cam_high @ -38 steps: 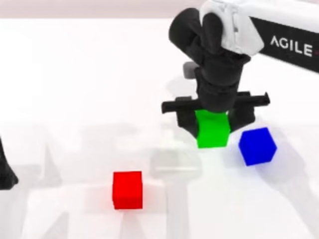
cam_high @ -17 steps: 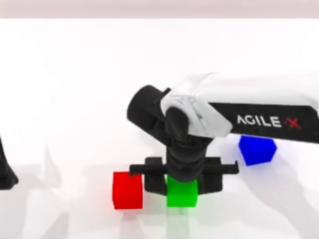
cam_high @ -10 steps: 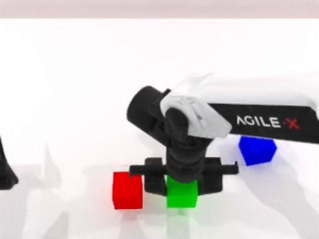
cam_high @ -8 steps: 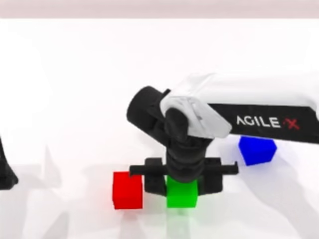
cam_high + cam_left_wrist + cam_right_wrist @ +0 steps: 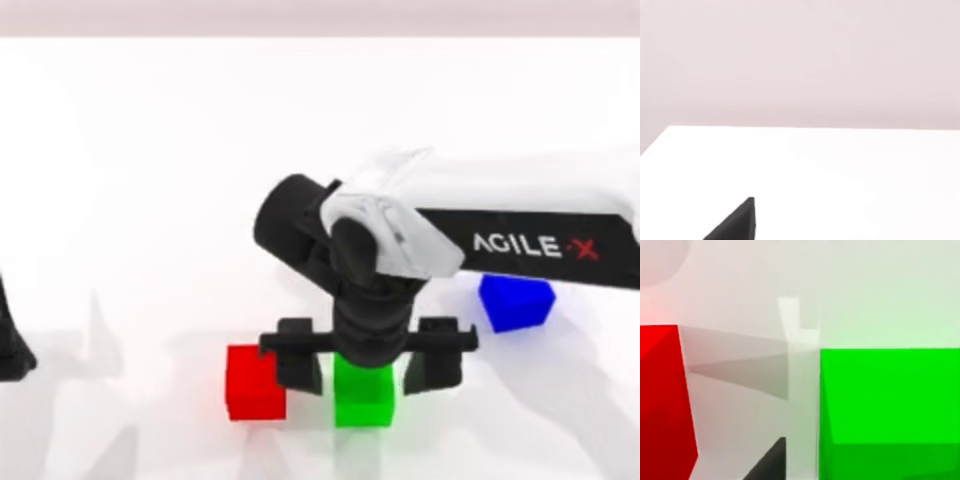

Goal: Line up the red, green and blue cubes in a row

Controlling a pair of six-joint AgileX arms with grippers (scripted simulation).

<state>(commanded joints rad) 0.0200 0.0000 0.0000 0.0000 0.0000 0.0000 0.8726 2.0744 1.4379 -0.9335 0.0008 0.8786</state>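
Step in hand: the right gripper [image 5: 366,368] is releasing the green cube [image 5: 364,394] next to the red cube [image 5: 256,383]; this is my judgement from how things lie.

Doing it well: lift the gripper straight up, without any sideways move, so that no finger drags the green cube out of line. The finger on the red side [image 5: 299,368] stands in the gap between the two cubes, so a tilt or a swing there could push either one.

Jaws: wide open, with a clear gap on each side of the green cube. They hold nothing, and I see no contact with the cube. The right wrist view agrees: the green cube [image 5: 890,412] stands free, with bare table [image 5: 740,290] between it and the red cube [image 5: 662,400].

Green cube: between the jaws, resting on the table.

Red cube: just outside the jaw on the left side, near the green cube but apart from it.

Blue cube [image 5: 515,301]: beyond the other jaw and well apart, partly under the right arm; it is not yet in the row.

Left gripper [image 5: 12,345]: parked at the left edge of the table; I cannot tell the state of its jaws.
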